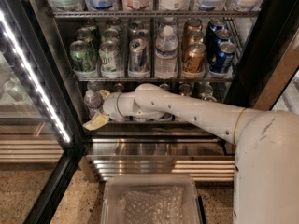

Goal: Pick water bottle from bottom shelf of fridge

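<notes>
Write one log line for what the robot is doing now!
gripper: beside water bottle | water bottle: upright, left end of bottom shelf | fridge: door open

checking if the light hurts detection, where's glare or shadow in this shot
Camera view: the LED strip blows out along the left door frame; the steel base shows bright reflected bands; the bottom shelf lies in shadow, where the gripper sits beside the dim water bottle.
</notes>
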Robot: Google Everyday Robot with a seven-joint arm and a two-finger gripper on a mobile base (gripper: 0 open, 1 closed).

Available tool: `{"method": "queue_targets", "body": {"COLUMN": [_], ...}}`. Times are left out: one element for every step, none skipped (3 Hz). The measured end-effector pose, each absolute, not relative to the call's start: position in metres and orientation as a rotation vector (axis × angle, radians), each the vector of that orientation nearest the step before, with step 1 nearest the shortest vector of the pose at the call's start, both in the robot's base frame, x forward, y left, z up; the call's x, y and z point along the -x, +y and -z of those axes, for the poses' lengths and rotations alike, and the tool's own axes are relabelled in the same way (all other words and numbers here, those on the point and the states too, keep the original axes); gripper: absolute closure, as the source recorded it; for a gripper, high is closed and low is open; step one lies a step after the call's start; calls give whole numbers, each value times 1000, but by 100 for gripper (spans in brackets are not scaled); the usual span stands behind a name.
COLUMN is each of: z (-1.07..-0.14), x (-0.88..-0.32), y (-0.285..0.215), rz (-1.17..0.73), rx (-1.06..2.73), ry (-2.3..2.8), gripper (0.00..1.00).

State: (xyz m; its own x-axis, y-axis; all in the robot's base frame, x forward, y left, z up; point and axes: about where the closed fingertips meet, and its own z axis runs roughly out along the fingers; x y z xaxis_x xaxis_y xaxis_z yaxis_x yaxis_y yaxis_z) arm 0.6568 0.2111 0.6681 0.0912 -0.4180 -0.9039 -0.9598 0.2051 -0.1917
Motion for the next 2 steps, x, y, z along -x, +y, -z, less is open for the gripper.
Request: {"method": "queue_targets", "body": {"z": [-667,-662], "x": [-659,-662], "y": [212,214], "rz": [-694,-698], "rx": [1382,1393], "ry": [1497,1504], "gripper": [13,12]}}
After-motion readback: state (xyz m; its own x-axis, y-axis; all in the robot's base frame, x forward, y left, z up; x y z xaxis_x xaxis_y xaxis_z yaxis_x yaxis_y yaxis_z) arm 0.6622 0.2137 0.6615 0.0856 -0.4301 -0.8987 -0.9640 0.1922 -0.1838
